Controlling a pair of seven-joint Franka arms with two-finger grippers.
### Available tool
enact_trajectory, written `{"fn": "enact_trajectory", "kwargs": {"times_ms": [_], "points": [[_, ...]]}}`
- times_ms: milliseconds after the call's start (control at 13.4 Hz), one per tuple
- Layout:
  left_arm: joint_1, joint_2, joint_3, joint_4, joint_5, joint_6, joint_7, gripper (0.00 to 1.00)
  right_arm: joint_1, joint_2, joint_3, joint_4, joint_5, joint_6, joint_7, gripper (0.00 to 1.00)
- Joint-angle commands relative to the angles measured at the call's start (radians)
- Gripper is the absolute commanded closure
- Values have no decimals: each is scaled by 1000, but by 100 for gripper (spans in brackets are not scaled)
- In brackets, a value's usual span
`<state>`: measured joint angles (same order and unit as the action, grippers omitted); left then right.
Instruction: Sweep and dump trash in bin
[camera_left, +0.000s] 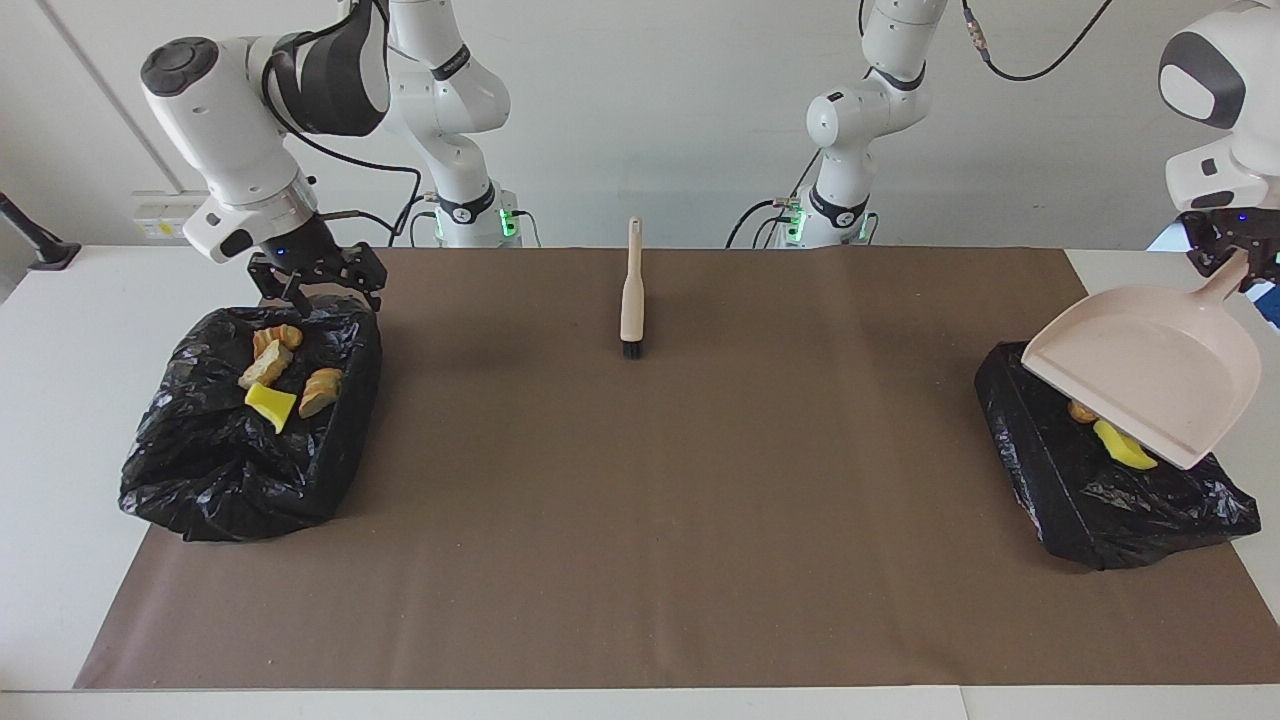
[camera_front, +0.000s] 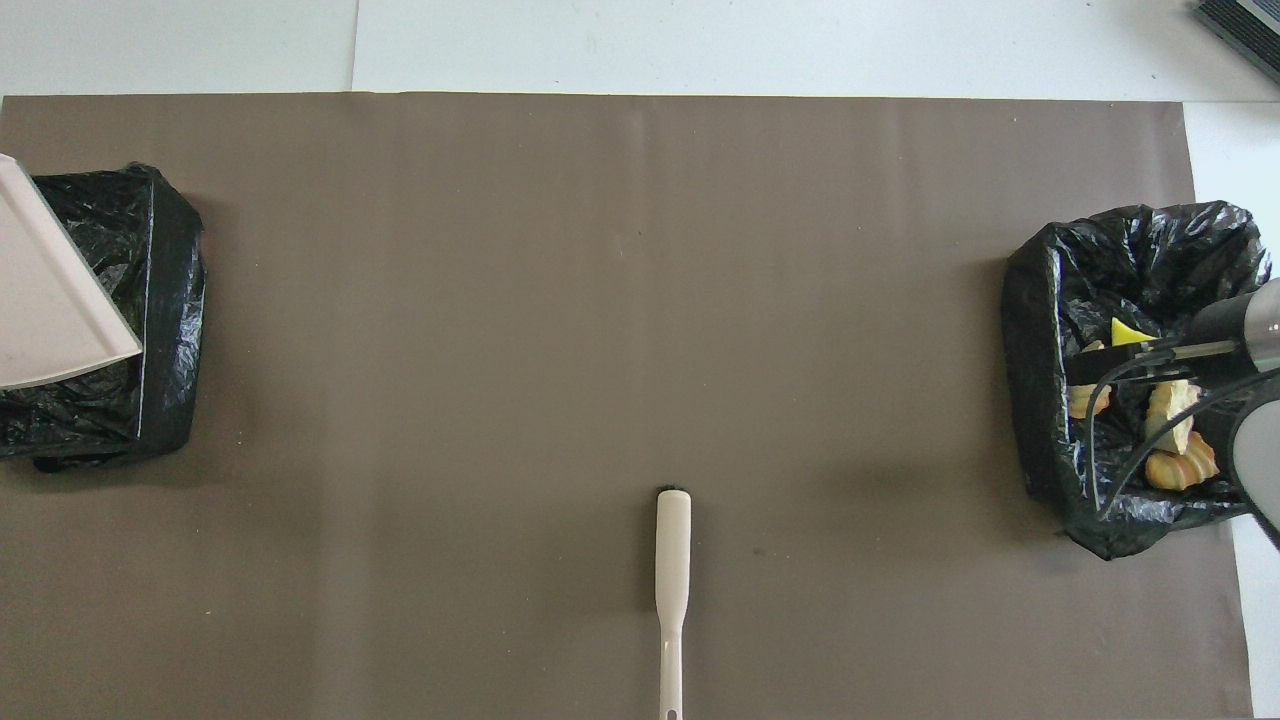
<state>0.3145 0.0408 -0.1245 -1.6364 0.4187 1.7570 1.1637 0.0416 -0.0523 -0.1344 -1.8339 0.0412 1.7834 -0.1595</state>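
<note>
Trash (camera_left: 272, 378) in black bags (camera_left: 210, 460) | brown mat (camera_left: 640, 500) | white wall (camera_left: 680, 120)

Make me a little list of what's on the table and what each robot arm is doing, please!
left tool: shut on the dustpan handle
dustpan: tilted over the bin at the left arm's end
that bin: black bag, yellow scrap showing under the pan
right tool: open, over the rim of the other bin
other bin: four scraps inside
brush: lying on the brown mat, untouched
</note>
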Motion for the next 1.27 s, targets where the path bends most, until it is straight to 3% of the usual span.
{"fn": "enact_trajectory", "kwargs": {"times_ms": [0,299,449,898,1197], "points": [[-122,-7,9,-66,-87,-8,-267,100,-22,121,15,250,-17,-107,-8,0],[-276,53,9,-85,-219,45,-641,100,-3,108,25,347,-11,-189,33,0],[-352,97,9,-80,-288,105,-828,100,-2,48,33,335,-20,-203,98,0],[-635,263,9,-33,-294,279,-1395,100,-3,19,42,312,-3,-283,91,0],[-787,324,11,-11,-296,322,-1668,100,44,17,52,305,-131,-266,16,0]]}}
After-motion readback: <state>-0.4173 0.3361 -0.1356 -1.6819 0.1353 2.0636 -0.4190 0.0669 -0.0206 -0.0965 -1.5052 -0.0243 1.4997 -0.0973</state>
